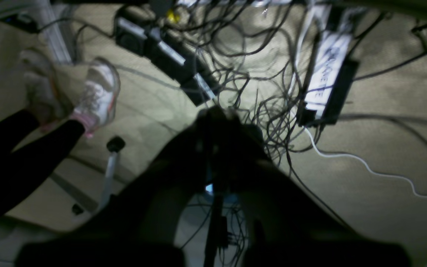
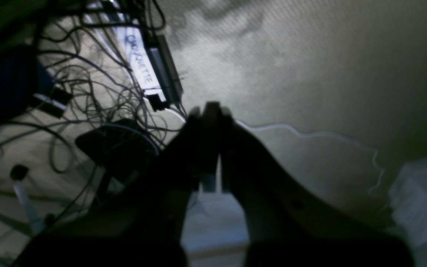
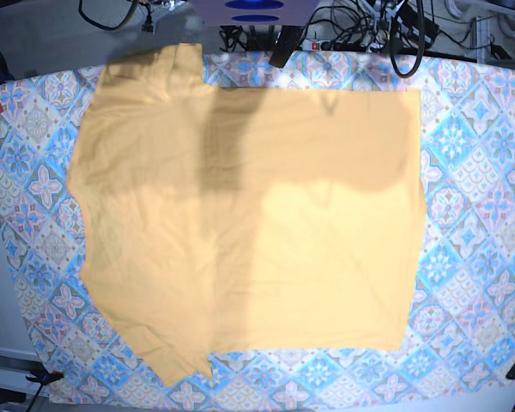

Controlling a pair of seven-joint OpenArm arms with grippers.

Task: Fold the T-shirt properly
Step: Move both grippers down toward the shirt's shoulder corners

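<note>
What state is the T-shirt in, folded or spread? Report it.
Spread. The T-shirt lies flat and open on the tablecloth, both sleeves out at the left of the base view, no fold made yet.

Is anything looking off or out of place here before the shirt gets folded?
Nothing is damaged or spilled. The T-shirt lies flat, unfolded, on the tablecloth. Oddly, both wrist cameras face the cable-strewn floor, with the left gripper and right gripper shut and empty.

Both the left gripper (image 1: 216, 115) and right gripper (image 2: 211, 109) are dark, blurred, with tapering black fingers.
</note>
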